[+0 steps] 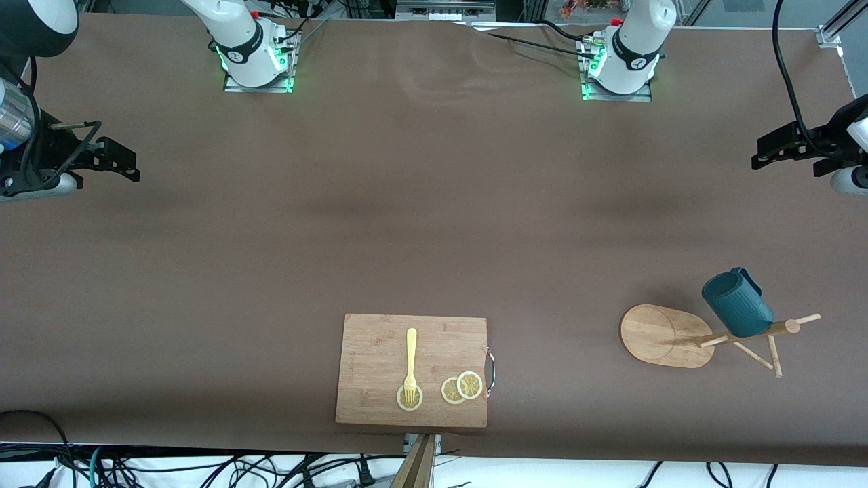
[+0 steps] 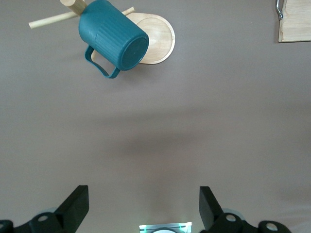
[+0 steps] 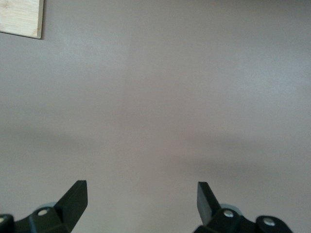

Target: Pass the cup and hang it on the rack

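Note:
The dark teal cup (image 1: pixel 736 305) hangs by its handle on a peg of the light wooden rack (image 1: pixel 661 335), which stands toward the left arm's end of the table, near the front camera. In the left wrist view the cup (image 2: pixel 114 36) shows its bottom, with the rack's oval base (image 2: pixel 158 36) under it. My left gripper (image 1: pixel 763 152) is open and empty, held high over the table's end, apart from the cup; it also shows in its wrist view (image 2: pixel 144 194). My right gripper (image 1: pixel 129 163) is open and empty over the right arm's end of the table, over bare cloth (image 3: pixel 142 188).
A rectangular bamboo cutting board (image 1: pixel 380 366) with a metal handle lies near the front edge. On it are a yellow fork (image 1: pixel 411 359) and lemon slices (image 1: pixel 462 388). Its corners show in the left wrist view (image 2: pixel 296 22) and the right wrist view (image 3: pixel 19 17).

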Robot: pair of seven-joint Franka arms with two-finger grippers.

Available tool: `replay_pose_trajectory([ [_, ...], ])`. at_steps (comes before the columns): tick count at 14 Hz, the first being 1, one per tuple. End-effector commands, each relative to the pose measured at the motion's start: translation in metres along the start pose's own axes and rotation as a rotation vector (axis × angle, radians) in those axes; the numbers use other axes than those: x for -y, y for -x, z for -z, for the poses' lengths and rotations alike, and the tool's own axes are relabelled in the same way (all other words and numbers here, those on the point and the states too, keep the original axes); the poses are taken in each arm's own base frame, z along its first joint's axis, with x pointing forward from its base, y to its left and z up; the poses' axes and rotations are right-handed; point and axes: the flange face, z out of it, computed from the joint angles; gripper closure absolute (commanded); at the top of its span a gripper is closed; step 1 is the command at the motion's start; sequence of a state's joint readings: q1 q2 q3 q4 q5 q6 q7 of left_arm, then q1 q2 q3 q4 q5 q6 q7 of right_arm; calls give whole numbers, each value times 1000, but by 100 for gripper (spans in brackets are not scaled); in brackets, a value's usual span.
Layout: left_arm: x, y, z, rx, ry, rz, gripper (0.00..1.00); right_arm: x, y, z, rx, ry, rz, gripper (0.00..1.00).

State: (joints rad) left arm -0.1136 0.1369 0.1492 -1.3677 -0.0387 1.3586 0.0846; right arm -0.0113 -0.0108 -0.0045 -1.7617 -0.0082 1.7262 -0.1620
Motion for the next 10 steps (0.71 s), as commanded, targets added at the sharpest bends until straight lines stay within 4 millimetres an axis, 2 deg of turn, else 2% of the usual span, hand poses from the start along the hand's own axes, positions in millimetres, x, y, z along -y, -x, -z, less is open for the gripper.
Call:
replay_pose_trajectory([
  [1,-5,3,1,5,25,51,0,-1,0,5,0,-1,-4,0],
  [3,-19,3,2,4,26,83,0,-1,0,5,0,-1,-2,0],
  [10,-23,-1,-3,16,21,74,0,-1,0,5,0,-1,-1,0],
])
